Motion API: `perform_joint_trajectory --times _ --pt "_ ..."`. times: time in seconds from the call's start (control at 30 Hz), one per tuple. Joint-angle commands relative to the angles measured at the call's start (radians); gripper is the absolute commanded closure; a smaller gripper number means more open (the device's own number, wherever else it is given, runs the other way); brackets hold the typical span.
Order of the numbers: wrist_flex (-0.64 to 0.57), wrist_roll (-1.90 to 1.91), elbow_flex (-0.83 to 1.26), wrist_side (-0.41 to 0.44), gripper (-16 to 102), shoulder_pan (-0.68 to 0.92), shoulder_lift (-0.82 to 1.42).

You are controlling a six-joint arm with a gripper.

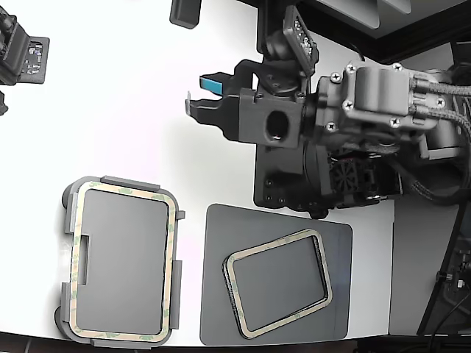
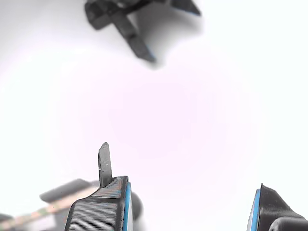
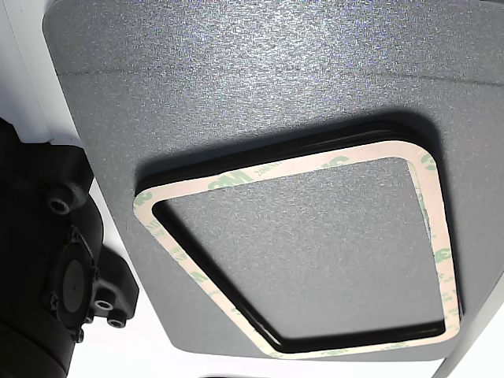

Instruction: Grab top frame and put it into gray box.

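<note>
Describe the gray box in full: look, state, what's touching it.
The gray box is a light gray shallow rectangular tray with rounded corners, raised tabs along its edges and a notch in one long side. It looks like matte plastic. It lies flat on the white table at the exterior view's lower left, beside the dark mat. A beige-olive frame already sits seated around its rim. The pincer is well clear of it.

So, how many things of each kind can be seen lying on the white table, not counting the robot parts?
Frames: at least 2, one in the gray box, one topping the stack on the mat; how many lie under it cannot be told.
Gray box: 1
Dark gray mat: 1
Total: at least 4
</note>
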Motion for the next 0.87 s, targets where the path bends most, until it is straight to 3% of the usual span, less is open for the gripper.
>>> perform_joint_trajectory --times 0.0,0.1,0.27,0.4,0.5,0.67,0.83 --pt "-0.006 -0.365 0.158 -0.141 -14 -0.141 0.233" --pt "-0.005 -0.391 0.268 -0.202 -14 -0.21 0.356" --pt "0.015 -0.433 0.431 -0.204 -14 -0.232 0.558" --pt "0.008 -0.445 0.485 -0.198 -14 -0.222 0.581" --pt "0.006 -0.497 0.486 -0.267 -14 -0.218 0.581" --pt "0.006 -0.457 0.486 -0.204 -14 -0.218 0.581" --pt "0.006 -0.456 0.486 -0.204 -14 -0.218 0.581"
